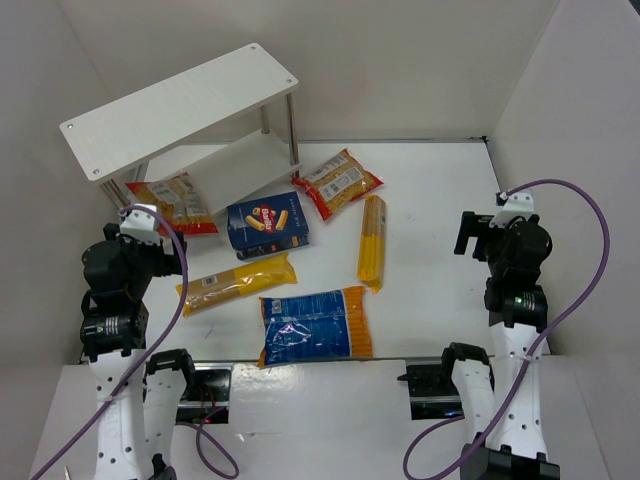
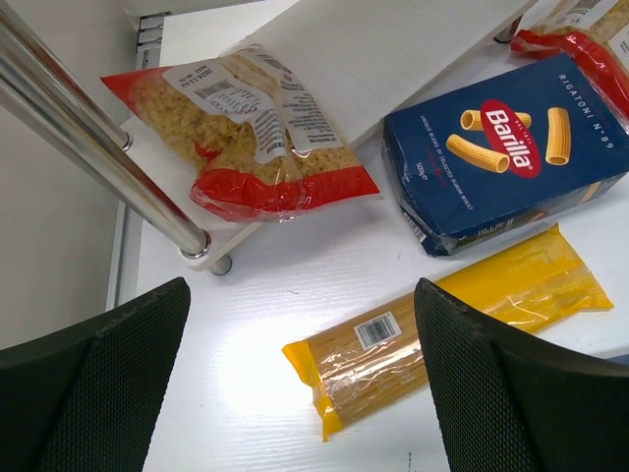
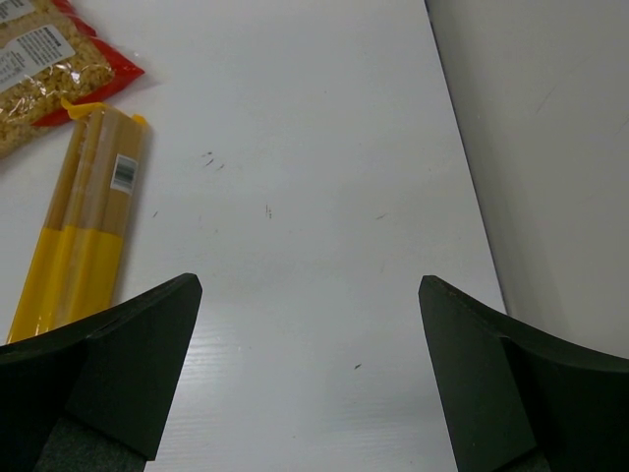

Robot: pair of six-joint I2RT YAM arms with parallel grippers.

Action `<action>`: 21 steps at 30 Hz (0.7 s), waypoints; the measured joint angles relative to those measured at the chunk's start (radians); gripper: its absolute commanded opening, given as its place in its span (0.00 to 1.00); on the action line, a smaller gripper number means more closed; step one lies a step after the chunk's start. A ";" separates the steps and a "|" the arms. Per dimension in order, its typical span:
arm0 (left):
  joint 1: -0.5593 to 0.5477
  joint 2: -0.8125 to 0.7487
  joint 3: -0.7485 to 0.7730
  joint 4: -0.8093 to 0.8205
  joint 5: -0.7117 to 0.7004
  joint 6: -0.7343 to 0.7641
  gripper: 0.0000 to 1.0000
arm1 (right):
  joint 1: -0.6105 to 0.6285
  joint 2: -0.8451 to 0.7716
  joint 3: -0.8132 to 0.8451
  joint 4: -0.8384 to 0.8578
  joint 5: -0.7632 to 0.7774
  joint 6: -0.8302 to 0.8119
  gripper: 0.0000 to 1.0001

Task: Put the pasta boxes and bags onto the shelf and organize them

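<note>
Left gripper (image 2: 302, 324) and right gripper (image 3: 310, 295) hang raised, pointing forward, jaws wide, apparently empty.

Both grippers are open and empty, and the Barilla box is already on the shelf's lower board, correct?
Not quite. The left wrist view shows the Barilla box lying on the table beside the lower board of the shelf, not on it. The left gripper and right gripper are indeed open and empty.

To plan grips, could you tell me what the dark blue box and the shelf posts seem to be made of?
The dark blue box looks like printed cardboard, matte, with crisp folded edges. The shelf posts appear polished metal, silvery with bright reflections.
</note>
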State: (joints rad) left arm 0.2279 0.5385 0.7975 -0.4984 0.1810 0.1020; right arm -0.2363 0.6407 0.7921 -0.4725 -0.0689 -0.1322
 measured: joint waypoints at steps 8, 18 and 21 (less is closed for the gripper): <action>0.041 -0.047 0.000 0.005 -0.065 -0.006 1.00 | 0.000 0.000 0.000 0.000 -0.013 0.000 1.00; 0.082 -0.070 -0.005 0.006 -0.135 -0.029 1.00 | 0.000 -0.001 0.000 0.000 -0.019 0.000 1.00; 0.082 -0.071 -0.006 0.007 -0.135 -0.029 1.00 | 0.000 -0.002 0.000 0.000 -0.022 0.000 1.00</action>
State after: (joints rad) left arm 0.3103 0.4671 0.7918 -0.4911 0.0463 0.0731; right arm -0.2363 0.6392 0.7921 -0.4721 -0.0906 -0.1326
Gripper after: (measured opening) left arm 1.001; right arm 0.999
